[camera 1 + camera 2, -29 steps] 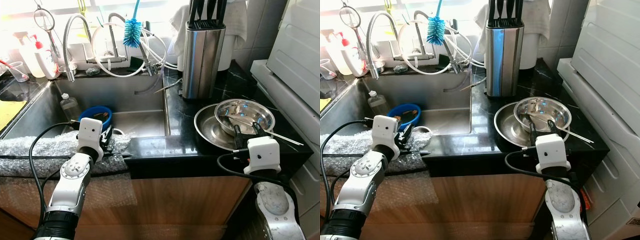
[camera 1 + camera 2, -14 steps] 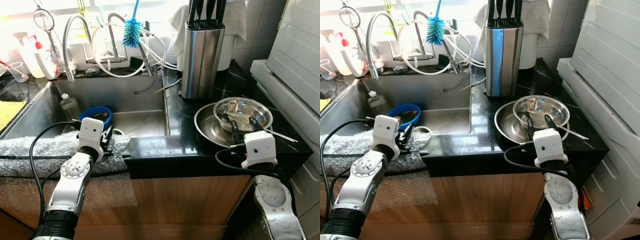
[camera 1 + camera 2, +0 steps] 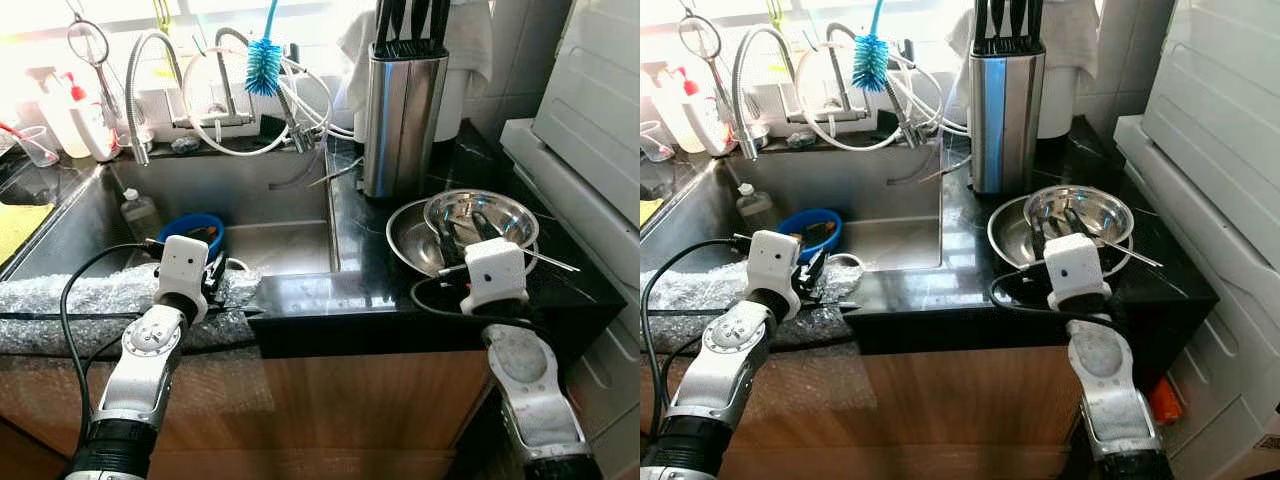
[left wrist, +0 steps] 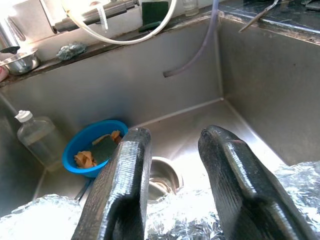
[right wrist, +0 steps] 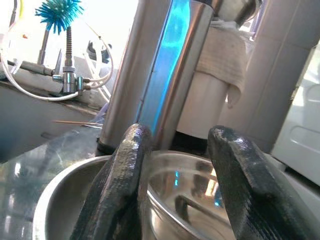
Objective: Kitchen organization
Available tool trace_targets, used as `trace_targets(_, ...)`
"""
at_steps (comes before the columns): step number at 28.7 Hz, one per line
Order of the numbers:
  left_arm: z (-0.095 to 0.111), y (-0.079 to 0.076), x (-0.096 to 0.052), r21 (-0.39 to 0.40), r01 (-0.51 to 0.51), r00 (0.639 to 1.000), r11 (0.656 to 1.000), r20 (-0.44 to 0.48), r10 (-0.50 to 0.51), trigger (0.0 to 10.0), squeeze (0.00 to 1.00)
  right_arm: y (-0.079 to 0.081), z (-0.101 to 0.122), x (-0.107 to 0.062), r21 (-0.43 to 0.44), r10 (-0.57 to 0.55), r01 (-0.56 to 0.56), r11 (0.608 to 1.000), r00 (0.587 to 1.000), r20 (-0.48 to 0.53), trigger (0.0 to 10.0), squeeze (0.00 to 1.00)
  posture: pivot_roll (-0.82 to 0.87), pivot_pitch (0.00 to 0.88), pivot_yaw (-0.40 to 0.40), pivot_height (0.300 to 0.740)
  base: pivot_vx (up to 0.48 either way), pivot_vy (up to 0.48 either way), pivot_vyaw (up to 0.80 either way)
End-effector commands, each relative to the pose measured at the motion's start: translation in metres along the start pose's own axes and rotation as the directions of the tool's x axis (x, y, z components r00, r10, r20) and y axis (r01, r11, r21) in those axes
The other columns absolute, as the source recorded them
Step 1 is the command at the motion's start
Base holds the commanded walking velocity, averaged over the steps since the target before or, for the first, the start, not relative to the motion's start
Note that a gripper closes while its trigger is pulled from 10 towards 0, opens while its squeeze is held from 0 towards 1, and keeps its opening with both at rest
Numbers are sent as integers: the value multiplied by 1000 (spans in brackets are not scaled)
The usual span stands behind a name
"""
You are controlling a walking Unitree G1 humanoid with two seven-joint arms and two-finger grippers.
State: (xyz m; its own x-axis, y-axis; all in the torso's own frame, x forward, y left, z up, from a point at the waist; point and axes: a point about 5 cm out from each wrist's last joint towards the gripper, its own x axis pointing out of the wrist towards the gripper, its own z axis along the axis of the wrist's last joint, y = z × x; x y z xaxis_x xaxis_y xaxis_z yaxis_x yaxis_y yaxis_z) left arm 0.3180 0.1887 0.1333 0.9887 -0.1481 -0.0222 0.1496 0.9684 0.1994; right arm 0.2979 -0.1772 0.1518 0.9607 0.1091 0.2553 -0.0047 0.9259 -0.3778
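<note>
Left eye view, kitchen counter and sink: over the preceding second the right gripper (image 3: 460, 232) had moved leftward and forward along the black counter (image 3: 350, 290), from the near edge of the stacked steel dishes to a position over their near rim, its two fingers spread apart and grasping nothing. This advance suggested that the dishes were the next items to be handled, though no contact with them could be confirmed. The small steel bowl (image 3: 490, 212) sat inside the wide steel bowl (image 3: 405, 235), just in front of the steel knife block (image 3: 400, 110); a thin metal utensil (image 3: 555, 264) lay across the small bowl's rim, and what else the bowl contained could not be told. The left gripper (image 4: 175, 165) had kept its place at the bubble wrap (image 3: 70, 295) draped over the sink's front edge, fingers parted and empty, pointing into the sink (image 4: 250, 100). Within the sink, a blue bowl (image 4: 82, 150) held a dark sponge and orange scraps, near the drain, and a clear bottle (image 4: 35, 140) stood beside the blue bowl.
</note>
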Motion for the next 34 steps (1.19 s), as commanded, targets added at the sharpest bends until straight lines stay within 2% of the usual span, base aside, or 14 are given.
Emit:
trace_targets(1, -3, -3, 2, 8, 13, 1000, 1000, -26, -13, 10000, 0, 7, 4, 9, 21, 23, -23, 1000, 999, 24, 10000, 0, -45, 0, 90, 740, 0, 0, 0)
trace_targets(6, -3, -4, 2, 10, 15, 1000, 1000, -25, -14, 10000, 0, 17, 9, 17, 38, 47, -49, 998, 998, 51, 10000, 0, -40, 0, 89, 740, 0, 0, 0)
trace_targets(11, -4, -2, 1, 11, 9, 1000, 1000, -24, -9, 10000, 0, 25, 29, 20, 76, 50, -59, 995, 992, 116, 10000, 0, -40, 0, 89, 740, 0, 0, 0)
trace_targets(18, -5, -5, 1, 8, 12, 1000, 1000, -25, -12, 10000, 0, 24, 45, 15, 106, 17, -33, 994, 988, 151, 10000, 0, -52, 0, 89, 740, 0, 0, 0)
trace_targets(27, -6, -8, 1, -3, 12, 1000, 1000, -22, -12, 10000, 0, 18, 50, -5, 93, -33, 22, 995, 992, 121, 10000, 0, -69, 0, 82, 740, 0, 0, 0)
trace_targets(34, -8, -12, 1, -8, 20, 1000, 1000, -22, -20, 10000, 0, 11, 37, -27, 91, -94, 92, 992, 995, 23, 10000, 0, -83, 0, 79, 740, 0, 0, 0)
